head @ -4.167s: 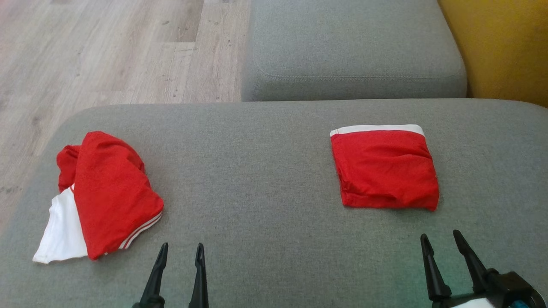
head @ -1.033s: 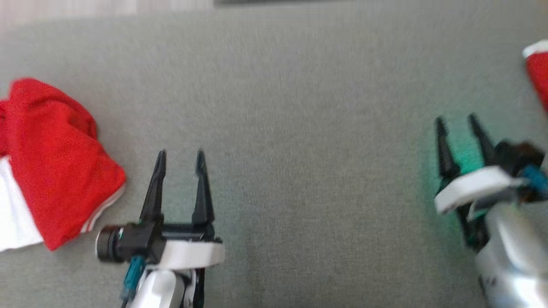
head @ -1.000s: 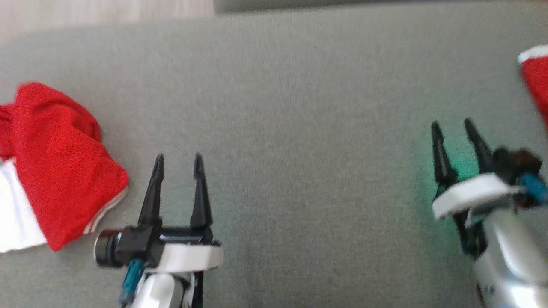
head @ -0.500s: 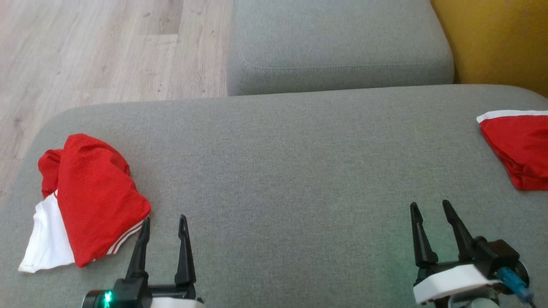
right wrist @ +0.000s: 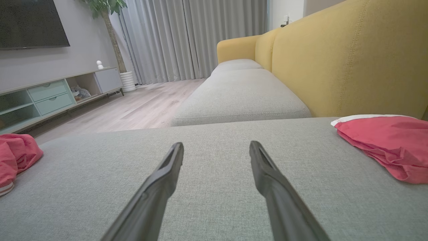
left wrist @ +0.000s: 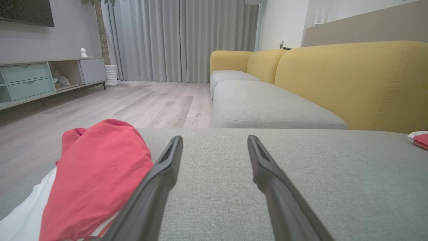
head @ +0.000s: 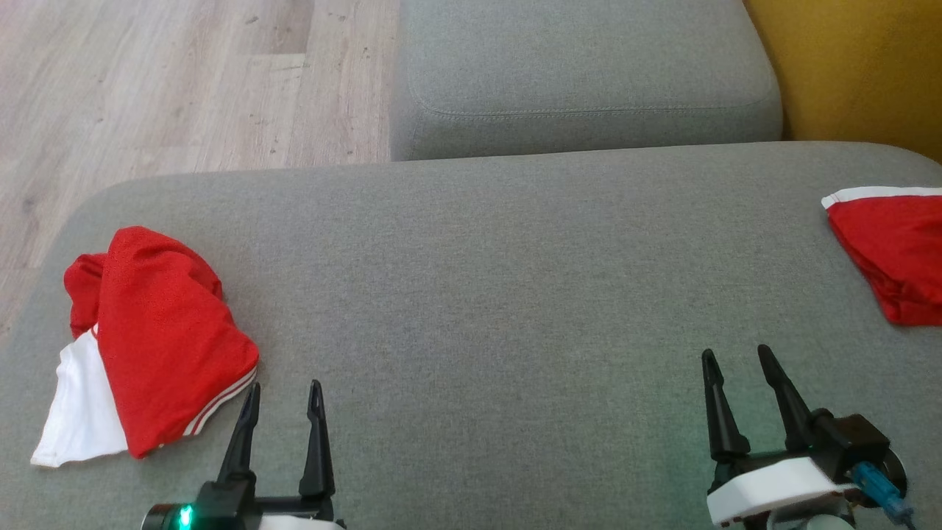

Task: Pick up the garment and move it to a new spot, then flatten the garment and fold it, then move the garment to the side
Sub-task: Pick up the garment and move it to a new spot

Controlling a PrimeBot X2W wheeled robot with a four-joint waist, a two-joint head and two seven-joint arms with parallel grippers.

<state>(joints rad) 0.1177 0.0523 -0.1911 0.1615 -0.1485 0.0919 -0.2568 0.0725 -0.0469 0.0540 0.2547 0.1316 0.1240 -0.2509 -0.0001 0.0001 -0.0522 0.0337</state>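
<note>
Progress looks split, by my reading. A folded red garment (head: 894,254) with a white band along its far edge lies flat at 3 o'clock on the grey sofa seat (head: 478,294), cut off by the edge of the head view. It looks like finished work set aside, while a crumpled red-and-white garment (head: 158,338) sits heaped at 8 o'clock, a white panel spilling toward the near-left corner. For that heap every step appears left to do: lifting, carrying to a new spot, flattening, folding and shifting aside. The left end effector (head: 285,386) sits at 7 o'clock, jaws released and empty, its tips just beside the heap's striped hem but apart from it. The left wrist view shows the red cloth bulging beside the outer finger, with nothing between the two fingers. The right end effector (head: 736,351) is at 5 o'clock, likewise released and grasping nothing, well apart from the folded piece. Room for moving is generous: the middle of the seat, from 10 o'clock round to 2 and down to 6, is bare fabric, a likely place to lay the garment out. Edges need care at 9 o'clock, where the heap lies near the rounded left rim with wooden floor (head: 184,81) beyond. At 12 o'clock a gap divides this seat from the neighbouring grey cushion (head: 589,66), and the yellow backrest (head: 861,66) closes off 1 o'clock.
</note>
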